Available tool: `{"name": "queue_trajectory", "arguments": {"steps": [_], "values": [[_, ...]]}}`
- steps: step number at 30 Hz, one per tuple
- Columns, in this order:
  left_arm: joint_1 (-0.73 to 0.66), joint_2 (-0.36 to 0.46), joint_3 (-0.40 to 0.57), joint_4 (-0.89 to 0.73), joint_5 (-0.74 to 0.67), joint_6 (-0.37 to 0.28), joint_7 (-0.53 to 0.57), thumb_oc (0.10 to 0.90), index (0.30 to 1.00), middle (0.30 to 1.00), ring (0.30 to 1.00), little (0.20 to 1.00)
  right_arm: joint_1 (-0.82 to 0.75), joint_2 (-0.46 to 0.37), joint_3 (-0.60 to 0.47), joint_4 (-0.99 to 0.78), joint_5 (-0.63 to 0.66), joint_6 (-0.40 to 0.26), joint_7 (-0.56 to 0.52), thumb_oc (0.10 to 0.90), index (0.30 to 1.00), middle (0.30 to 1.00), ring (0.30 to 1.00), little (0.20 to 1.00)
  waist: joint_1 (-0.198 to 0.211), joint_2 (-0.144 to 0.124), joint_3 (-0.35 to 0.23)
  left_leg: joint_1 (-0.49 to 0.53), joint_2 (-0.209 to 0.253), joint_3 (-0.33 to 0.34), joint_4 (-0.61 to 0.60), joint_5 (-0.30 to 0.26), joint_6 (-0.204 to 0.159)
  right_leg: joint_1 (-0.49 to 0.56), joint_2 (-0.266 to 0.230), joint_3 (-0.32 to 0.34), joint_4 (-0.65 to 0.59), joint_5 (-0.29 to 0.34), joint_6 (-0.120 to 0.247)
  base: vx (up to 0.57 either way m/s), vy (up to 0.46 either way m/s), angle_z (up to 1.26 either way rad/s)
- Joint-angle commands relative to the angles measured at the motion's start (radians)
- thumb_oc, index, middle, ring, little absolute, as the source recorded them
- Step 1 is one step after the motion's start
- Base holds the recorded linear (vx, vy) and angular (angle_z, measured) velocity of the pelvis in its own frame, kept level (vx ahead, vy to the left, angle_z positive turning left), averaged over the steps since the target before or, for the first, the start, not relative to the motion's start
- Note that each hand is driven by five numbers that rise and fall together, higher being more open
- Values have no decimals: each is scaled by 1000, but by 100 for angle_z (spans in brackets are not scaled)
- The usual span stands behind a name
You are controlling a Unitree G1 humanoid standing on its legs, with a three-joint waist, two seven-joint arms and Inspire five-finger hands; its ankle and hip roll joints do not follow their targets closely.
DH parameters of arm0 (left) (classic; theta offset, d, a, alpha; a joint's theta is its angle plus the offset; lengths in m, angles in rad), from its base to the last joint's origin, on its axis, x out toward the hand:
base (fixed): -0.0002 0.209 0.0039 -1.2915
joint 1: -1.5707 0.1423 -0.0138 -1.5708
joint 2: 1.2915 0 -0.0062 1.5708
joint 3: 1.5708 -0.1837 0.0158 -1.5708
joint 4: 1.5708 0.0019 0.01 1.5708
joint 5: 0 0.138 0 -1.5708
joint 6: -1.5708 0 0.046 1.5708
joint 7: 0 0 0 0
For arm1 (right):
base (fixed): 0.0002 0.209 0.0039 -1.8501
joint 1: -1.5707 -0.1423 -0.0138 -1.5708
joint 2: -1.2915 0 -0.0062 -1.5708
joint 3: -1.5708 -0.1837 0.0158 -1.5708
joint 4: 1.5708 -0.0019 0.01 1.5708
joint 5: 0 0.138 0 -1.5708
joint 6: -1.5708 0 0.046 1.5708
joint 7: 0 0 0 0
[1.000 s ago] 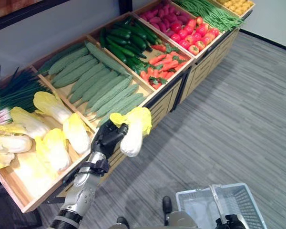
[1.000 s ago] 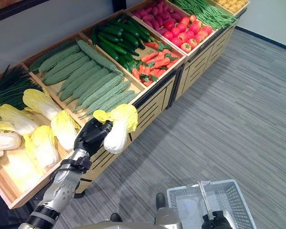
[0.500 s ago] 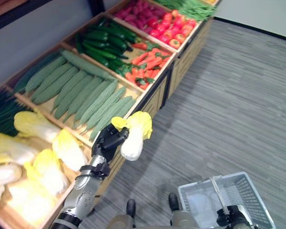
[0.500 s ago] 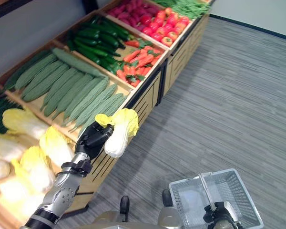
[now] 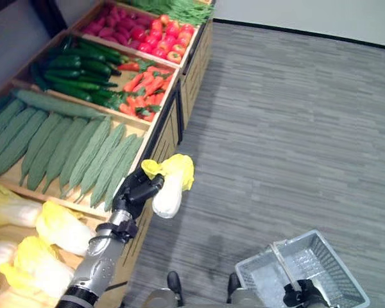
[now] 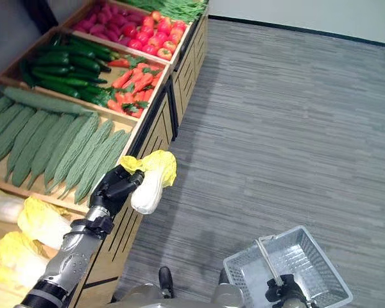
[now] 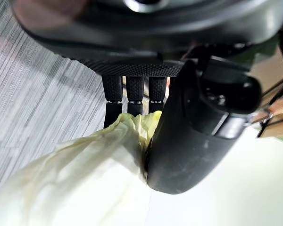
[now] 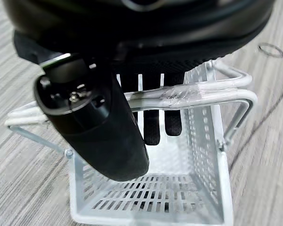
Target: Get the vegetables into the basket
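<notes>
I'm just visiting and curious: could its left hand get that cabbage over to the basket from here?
Probably yes. The left hand grips the cabbage in the air beside the stand, and only bare floor separates it from the open-topped basket, which the right hand holds by the handle.

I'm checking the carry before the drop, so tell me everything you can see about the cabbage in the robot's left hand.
The cabbage is a small napa head with a white stalk end and yellow, crinkled leaves. The left hand holds it in the air past the edge of the wooden display, above the grey floor, leafy end up and stalk end down. Fingers and thumb are curled round it. Nothing else touches it.
</notes>
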State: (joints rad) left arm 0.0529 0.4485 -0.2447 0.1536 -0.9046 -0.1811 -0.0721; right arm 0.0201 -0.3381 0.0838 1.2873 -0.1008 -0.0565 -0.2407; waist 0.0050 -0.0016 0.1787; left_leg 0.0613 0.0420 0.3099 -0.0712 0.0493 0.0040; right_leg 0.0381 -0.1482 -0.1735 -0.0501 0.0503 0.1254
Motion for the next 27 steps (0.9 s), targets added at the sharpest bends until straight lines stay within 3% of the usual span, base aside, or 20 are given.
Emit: {"name": "queue_trajectory", "arguments": {"steps": [1,5,9,11,13,14,16,20,27], "values": [[-83,7,30,-158,-9,-77,-43,400,300,300,300,300,-6,-45,29,-4,30,-21,-32,400,300,300,300,300,7,-59,-38,-30,28,-51,20,-7,-52,-67,-6,41,25,56,37,23,-208,-25],[-85,-11,19,-156,-17,-71,-38,400,300,300,300,300,4,-65,36,-28,33,-30,-36,400,300,300,300,300,-10,-35,-35,-23,70,-56,34,12,-80,-57,36,44,28,33,10,38,-270,-25],[-100,-28,-1,-134,-3,-61,-43,400,300,300,300,300,-2,-102,35,-71,51,-46,-41,400,300,300,300,300,-25,-18,-15,-60,110,-82,165,14,-118,-30,71,46,12,18,-23,13,-225,2],[-104,-37,-17,-137,0,-60,-43,400,300,300,300,300,-20,-134,41,-89,47,-46,-45,400,300,300,300,300,-7,-9,-7,-88,83,-201,176,35,-120,-19,76,71,-1,13,-28,38,-40,-25],[-104,-36,-24,-142,2,-65,-40,400,300,300,300,300,-42,-176,35,-120,45,-48,-54,400,300,300,300,300,10,0,-9,-130,50,-322,97,46,-111,-25,73,100,-4,20,-22,50,15,-21],[-109,-35,-23,-142,-1,-66,-41,400,300,300,300,300,-55,-190,36,-130,45,-52,-55,400,300,300,300,300,12,1,-7,-142,44,-339,93,52,-111,-27,72,106,-5,23,-20,72,34,-27],[-114,-16,-36,-145,-4,-66,-60,400,300,300,300,300,-91,-244,40,-197,45,-64,-50,400,300,300,300,300,10,10,-25,-112,48,-309,54,46,-99,-23,71,126,-14,22,-13,103,91,-43],[-119,15,-62,-164,26,-66,-58,400,300,300,300,300,-152,-303,59,-318,24,-70,-56,400,300,300,300,300,12,3,-36,-68,36,-272,21,31,-85,-20,56,160,-26,38,4,68,157,-48],[-241,125,-178,-150,254,-72,-39,400,300,300,300,300,-297,-358,146,-513,39,-106,-34,400,300,300,300,300,23,-25,-62,-28,24,-237,-16,11,-68,-27,37,179,-31,54,26,27,88,-15]]}}
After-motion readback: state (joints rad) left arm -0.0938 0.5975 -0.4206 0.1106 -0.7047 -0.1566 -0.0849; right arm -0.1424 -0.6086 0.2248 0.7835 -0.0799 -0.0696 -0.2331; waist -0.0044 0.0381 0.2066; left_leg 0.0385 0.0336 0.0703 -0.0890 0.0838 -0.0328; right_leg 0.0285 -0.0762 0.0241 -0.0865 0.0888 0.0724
